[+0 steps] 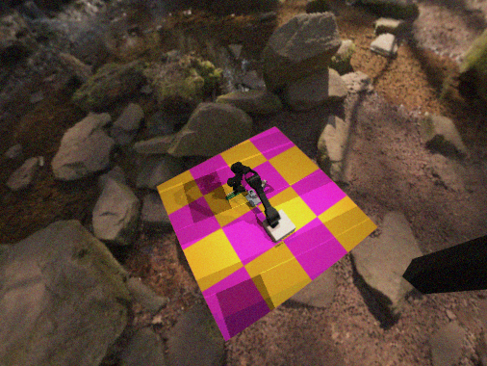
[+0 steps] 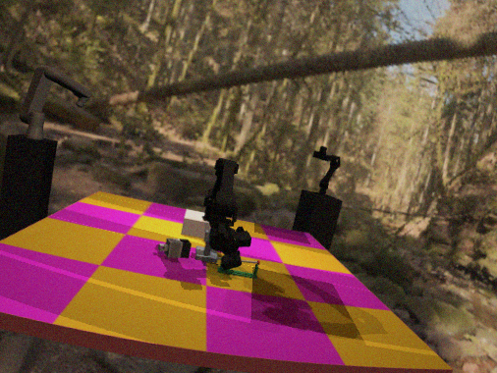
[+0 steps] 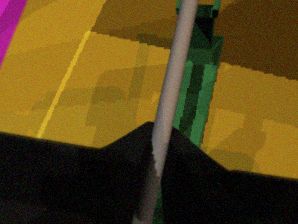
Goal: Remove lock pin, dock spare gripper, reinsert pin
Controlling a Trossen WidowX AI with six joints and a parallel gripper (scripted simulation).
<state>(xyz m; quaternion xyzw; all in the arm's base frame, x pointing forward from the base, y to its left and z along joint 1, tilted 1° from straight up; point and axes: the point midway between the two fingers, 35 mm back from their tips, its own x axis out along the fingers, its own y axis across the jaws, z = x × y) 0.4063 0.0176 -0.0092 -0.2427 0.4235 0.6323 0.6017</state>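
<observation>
The pin (image 2: 251,262) (image 3: 172,85) is pinched by the end effector (image 2: 231,265) (image 3: 158,130) above the green rack (image 2: 238,273) (image 3: 201,100) on the checkered table (image 1: 256,242) (image 2: 147,299).

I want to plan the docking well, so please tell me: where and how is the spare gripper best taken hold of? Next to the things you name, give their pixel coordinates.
Probably best from above, across the grey middle of the spare gripper (image 1: 264,184) (image 2: 174,248): it looks blocky and flat-sided, while one end narrows and the black end faces the mount (image 1: 252,197) (image 2: 206,254).
</observation>
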